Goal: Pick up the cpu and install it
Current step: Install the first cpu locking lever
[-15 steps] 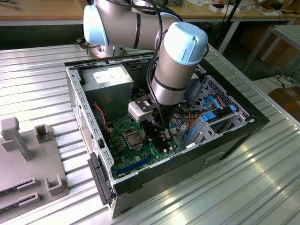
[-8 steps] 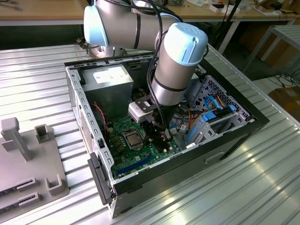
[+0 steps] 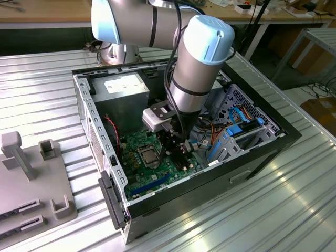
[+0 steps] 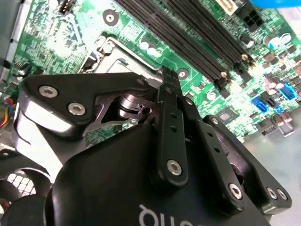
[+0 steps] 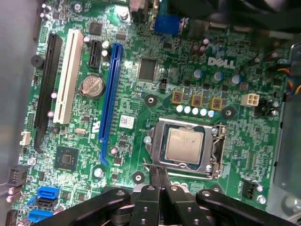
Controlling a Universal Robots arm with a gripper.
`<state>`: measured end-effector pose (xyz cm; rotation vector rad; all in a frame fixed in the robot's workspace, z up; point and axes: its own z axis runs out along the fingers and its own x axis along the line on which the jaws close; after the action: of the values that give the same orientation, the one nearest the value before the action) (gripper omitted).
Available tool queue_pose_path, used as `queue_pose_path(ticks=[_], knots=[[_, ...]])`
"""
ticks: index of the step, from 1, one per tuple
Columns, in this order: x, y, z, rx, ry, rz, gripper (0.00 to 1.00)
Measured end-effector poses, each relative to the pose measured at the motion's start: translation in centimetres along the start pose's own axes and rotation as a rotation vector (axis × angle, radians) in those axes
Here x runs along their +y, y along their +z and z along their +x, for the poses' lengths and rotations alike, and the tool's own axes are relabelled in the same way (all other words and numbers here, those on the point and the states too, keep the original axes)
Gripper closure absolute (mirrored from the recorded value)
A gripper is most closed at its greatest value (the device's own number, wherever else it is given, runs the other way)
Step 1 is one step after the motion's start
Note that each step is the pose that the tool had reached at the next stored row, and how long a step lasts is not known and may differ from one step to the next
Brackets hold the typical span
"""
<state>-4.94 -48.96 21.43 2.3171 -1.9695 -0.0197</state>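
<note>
CPU: small pale silvery-beige square cpu (image 5: 184, 145) is sitting inside the silver-framed socket (image 5: 215, 157).
Gripper: black gripper (image 5: 159, 175) is hovering beside it, fingers pressed together, gripping nothing.

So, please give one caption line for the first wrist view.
Closed end effector poised beside the socket, where the cpu already sits.

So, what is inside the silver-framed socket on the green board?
The cpu lies flat inside the socket, its pale face up. The contacts under it are covered. The end effector is beside the socket, its fingers together.
</note>
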Motion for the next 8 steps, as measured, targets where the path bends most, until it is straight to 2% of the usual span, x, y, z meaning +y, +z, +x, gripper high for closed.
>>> queue_pose_path(ticks=[4, 7, 8], knots=[[0.44, 0.0, -0.62, 0.0, -0.001, 0.0001, 0.89], [1.94, 0.09, -1.19, 0.0003, -0.001, 0.001, 0.89], [1.94, 0.1, -1.19, 0.0002, -0.001, 0.0011, 0.89]])
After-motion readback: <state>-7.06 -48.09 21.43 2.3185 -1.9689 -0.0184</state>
